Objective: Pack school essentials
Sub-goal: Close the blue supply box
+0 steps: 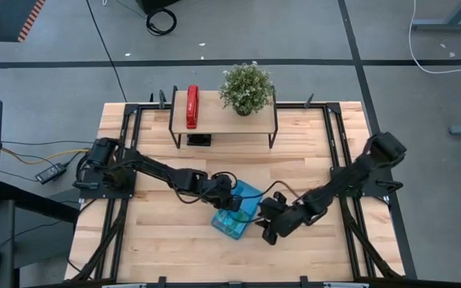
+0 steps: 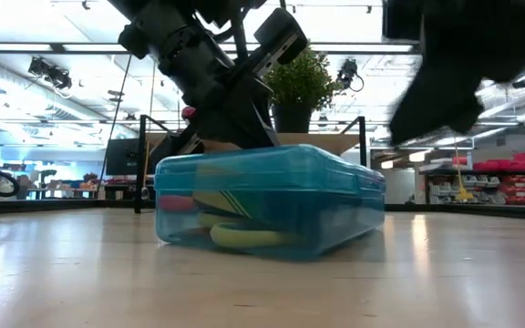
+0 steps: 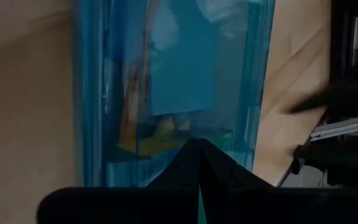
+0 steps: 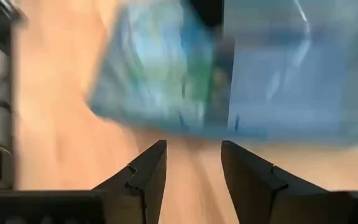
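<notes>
Low view: blue case (image 2: 272,200) lid down, scissors (image 2: 244,237) inside. Left gripper (image 3: 199,149) closed, pressing on lid; right gripper (image 4: 193,163) open alongside. Recommend firm, even downward pressure near latch edge, without sliding case.

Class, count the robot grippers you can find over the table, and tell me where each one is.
2. The left gripper rests on the closed blue case near the table's middle, fingers shut. The right gripper is beside the case's right edge, fingers open.
</notes>
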Motion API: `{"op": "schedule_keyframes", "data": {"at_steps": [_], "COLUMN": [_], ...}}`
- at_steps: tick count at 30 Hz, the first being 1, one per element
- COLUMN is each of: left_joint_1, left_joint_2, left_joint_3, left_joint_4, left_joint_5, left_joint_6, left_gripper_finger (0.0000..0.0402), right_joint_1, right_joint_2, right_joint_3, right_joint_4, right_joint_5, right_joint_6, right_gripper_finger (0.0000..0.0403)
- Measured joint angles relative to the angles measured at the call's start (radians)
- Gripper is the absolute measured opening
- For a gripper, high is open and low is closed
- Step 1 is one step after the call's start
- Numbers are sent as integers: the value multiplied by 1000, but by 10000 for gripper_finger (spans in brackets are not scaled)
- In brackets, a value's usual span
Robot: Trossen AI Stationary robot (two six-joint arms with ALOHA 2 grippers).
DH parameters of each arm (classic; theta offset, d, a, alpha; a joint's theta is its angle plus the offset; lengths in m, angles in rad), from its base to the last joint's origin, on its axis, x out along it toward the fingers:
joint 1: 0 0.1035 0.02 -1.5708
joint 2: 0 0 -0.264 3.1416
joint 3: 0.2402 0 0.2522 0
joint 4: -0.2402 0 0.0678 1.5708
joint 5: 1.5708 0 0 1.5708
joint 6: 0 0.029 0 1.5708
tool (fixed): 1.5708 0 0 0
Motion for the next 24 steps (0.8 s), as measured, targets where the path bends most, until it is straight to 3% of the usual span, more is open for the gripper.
{"op": "schedule_keyframes", "data": {"at_steps": [7, 11, 17, 24], "left_joint_1": [-1, 2, 2, 8], "left_joint_2": [3, 3, 4, 5], "left_joint_3": [-1, -2, -2, -4], "left_joint_4": [6, 8, 7, 3], "left_joint_5": [2, 5, 5, 17], "left_joint_6": [-3, -3, -4, 4], "left_gripper_finger": [3, 7, 3, 11], "right_joint_1": [-11, -69, -92, -83], "right_joint_2": [-145, -99, 36, 179], "right_joint_3": [2, 1, 1, 15], "right_joint_4": [15, 20, 163, 182], "right_joint_5": [286, 207, 77, -3], "right_joint_6": [-169, -188, -182, -64], "right_gripper_finger": [161, 161, 161, 161]}}
